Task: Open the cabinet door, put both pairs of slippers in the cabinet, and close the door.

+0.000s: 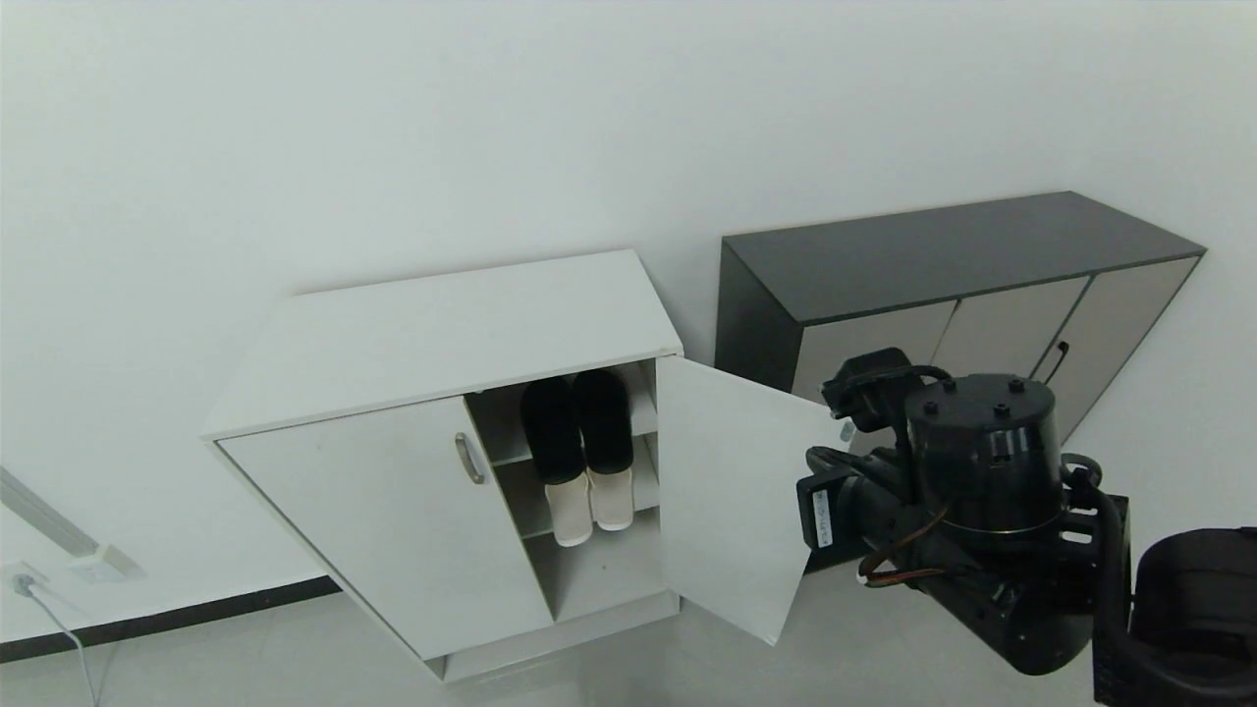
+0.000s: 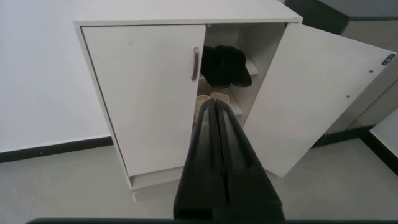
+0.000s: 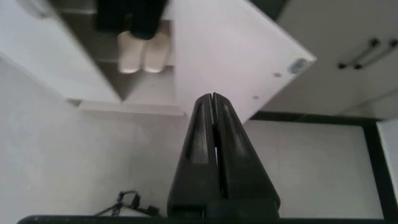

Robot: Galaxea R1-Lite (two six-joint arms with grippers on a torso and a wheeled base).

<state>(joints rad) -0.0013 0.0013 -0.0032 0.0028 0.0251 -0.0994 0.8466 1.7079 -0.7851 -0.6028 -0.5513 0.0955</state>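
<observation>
The white cabinet (image 1: pixel 452 329) stands against the wall with its right door (image 1: pixel 732 491) swung open and its left door (image 1: pixel 393 520) closed. Inside, a black pair of slippers (image 1: pixel 577 417) lies on the upper shelf and a white pair (image 1: pixel 589 506) on the shelf below. My right arm (image 1: pixel 972 471) hangs beside the open door's outer edge. In the right wrist view my right gripper (image 3: pixel 213 97) is shut and empty, just short of that door (image 3: pixel 230 56). My left gripper (image 2: pixel 215 104) is shut and empty, facing the cabinet opening from some distance.
A dark cabinet (image 1: pixel 943 285) with grey doors stands right of the white one, close behind the open door. A wall socket with a cable (image 1: pixel 25 584) sits low at the far left. Bare floor lies in front of the cabinets, with a small cable (image 3: pixel 127 202) on it.
</observation>
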